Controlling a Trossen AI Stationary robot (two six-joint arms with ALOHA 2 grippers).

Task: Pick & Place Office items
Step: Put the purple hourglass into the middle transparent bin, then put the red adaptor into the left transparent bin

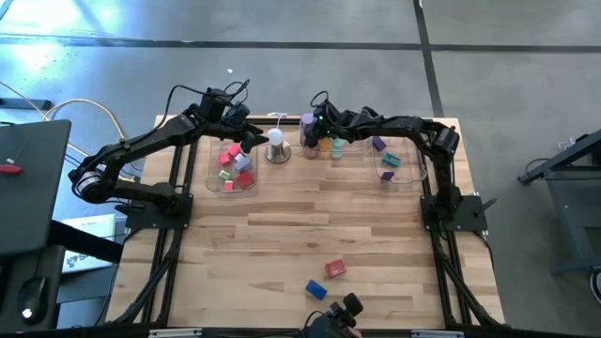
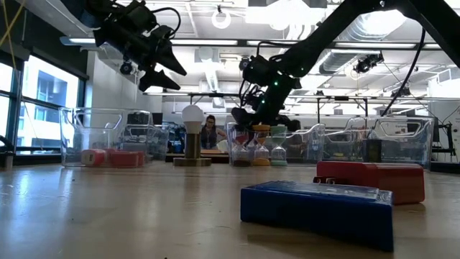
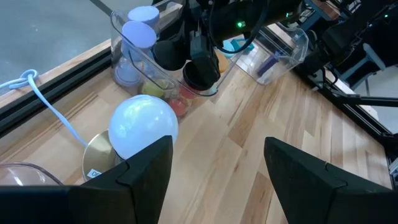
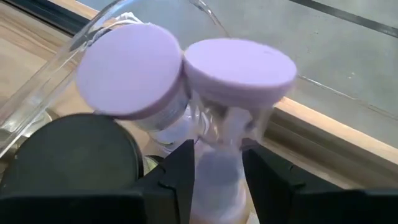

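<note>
Two grippers work at the far edge of the table (image 1: 319,225). Right gripper (image 4: 217,171) sits over the middle tray (image 1: 324,147), its fingers (image 4: 177,180) standing on either side of the waist of a lilac-capped sand timer; whether they press on it cannot be told. A second lilac-capped sand timer stands just beside the first, and a black-capped sand timer is next to that. Left gripper (image 3: 217,168) hangs released, fingers (image 3: 146,171) well apart, above the white dome (image 3: 143,127) on its metal base, holding nothing. Left tray (image 1: 211,174) contains red and pink blocks (image 1: 235,169). Right tray (image 1: 413,174) contains a purple block (image 1: 378,144) and a teal piece (image 1: 390,161). On the near table, a red block (image 1: 335,269) and a blue block (image 1: 315,289) lie near each other, apart from all trays.
</note>
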